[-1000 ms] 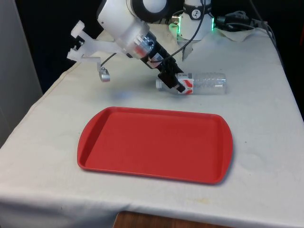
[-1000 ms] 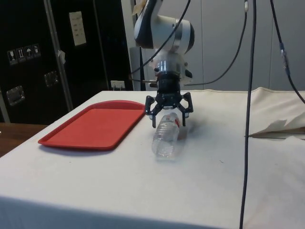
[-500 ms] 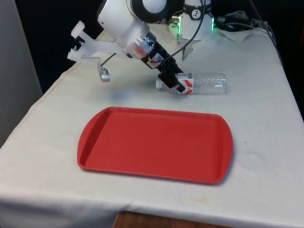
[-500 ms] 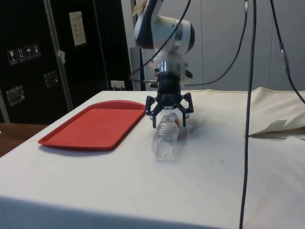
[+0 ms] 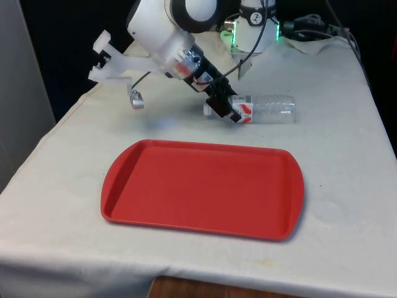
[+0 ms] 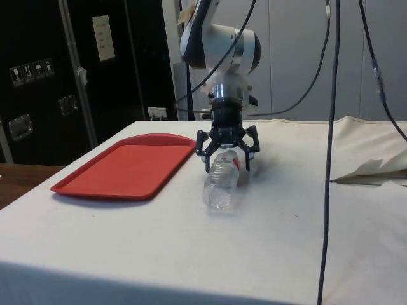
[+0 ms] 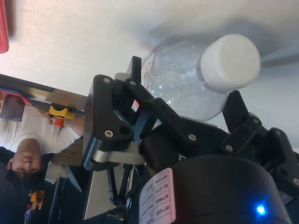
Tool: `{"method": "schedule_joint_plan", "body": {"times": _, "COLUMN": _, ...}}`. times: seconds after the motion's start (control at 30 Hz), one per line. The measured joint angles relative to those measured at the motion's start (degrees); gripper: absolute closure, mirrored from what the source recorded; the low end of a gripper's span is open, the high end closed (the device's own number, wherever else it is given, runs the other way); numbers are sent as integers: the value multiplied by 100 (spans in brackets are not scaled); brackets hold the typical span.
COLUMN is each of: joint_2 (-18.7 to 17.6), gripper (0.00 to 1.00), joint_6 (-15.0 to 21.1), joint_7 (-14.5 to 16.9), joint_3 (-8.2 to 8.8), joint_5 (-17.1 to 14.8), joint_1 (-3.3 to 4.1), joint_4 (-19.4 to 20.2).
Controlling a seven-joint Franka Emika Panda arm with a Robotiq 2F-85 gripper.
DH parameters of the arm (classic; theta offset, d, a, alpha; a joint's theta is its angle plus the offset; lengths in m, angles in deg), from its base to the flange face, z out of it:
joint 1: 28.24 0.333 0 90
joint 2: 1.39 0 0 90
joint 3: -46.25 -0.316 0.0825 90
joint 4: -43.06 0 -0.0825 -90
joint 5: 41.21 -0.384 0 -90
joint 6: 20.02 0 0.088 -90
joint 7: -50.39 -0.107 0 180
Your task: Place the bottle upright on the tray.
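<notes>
A clear plastic bottle (image 5: 263, 110) is lying on its side on the white-clothed surface (image 5: 347, 186), just beyond the far edge of the red tray (image 5: 205, 188) and not touching it. Its white cap (image 7: 230, 61) is pointing toward the front view's left, and a red-and-white label (image 5: 244, 110) is wrapping the part next to the neck. The black hand (image 5: 221, 107) is reaching down at a slant onto the neck end of the bottle. In the side view the hand (image 6: 227, 160) is sitting astride the bottle (image 6: 222, 182), its two fingers spread apart with one on each side of the shoulder. The wrist view is showing the same: one finger (image 7: 140, 91) is standing on one flank of the bottle (image 7: 187, 79) and the other on the opposite flank, both lying close along the plastic, though whether they are pressing it is not clear. The tray (image 6: 124, 168) is lying flat with nothing on it, nearer the front of the surface. Past the hand in the wrist view, a person in a white top (image 7: 32, 140) is sitting beyond the edge of the surface
</notes>
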Motion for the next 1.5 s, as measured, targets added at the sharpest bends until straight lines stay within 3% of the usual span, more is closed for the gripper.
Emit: {"method": "schedule_joint_plan", "body": {"times": 1.5, "joint_2": -11, "gripper": 0, "joint_6": -6, "joint_7": -92, "joint_3": -23, "joint_5": -11, "joint_1": 74, "joint_4": 23}}
